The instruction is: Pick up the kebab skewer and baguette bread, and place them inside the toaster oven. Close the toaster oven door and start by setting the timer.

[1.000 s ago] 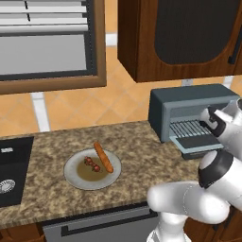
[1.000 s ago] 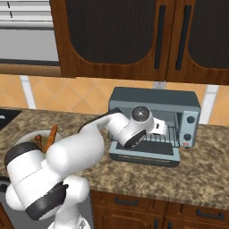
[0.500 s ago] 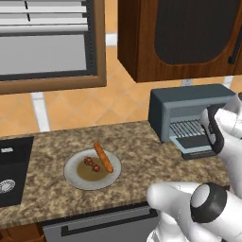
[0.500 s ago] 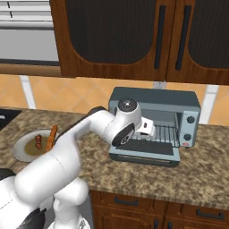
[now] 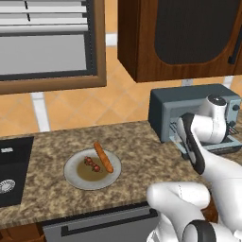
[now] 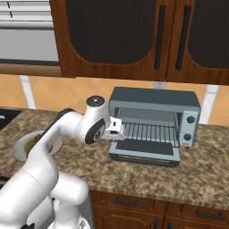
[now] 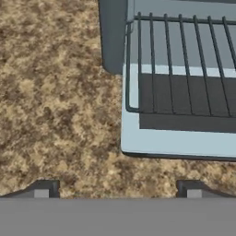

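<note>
Gripper (image 7: 117,189) has swung left off the wire rack (image 7: 184,64).

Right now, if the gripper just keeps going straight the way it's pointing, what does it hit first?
Probably the granite counter. The open gripper points down at bare countertop just beside the toaster oven door, which lies flat open with the wire rack above it. Depth is unclear.

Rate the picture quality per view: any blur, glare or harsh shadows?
Left base view: flat, even light, plate sharp. Right base view: no glare on toaster oven, faint shadow beneath the open toaster oven door. Hand view: coarse and soft; claw open over the counter.
</note>
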